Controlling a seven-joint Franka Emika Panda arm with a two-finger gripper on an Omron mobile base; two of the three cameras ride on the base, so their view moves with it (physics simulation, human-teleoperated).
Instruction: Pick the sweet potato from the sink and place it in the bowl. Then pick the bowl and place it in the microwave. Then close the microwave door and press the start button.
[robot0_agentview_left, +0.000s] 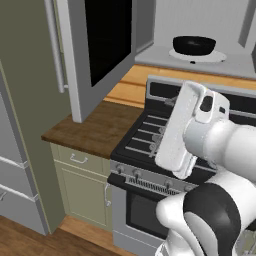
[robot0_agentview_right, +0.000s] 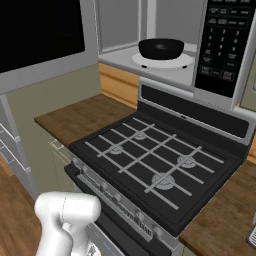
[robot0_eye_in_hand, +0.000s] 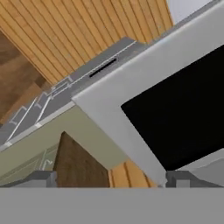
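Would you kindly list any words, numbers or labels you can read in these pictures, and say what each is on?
None can be read.
Microwave control panel: rows of pale button markings, too small and blurred to read.
Stove, microwave door and bowl: no text visible.

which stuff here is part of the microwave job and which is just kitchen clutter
Part of the job:
- bowl, sitting on the turntable inside the microwave
- microwave door, swung open
- gripper, facing the door's black window

Just there:
- stove
- wooden counter
- cabinet drawer
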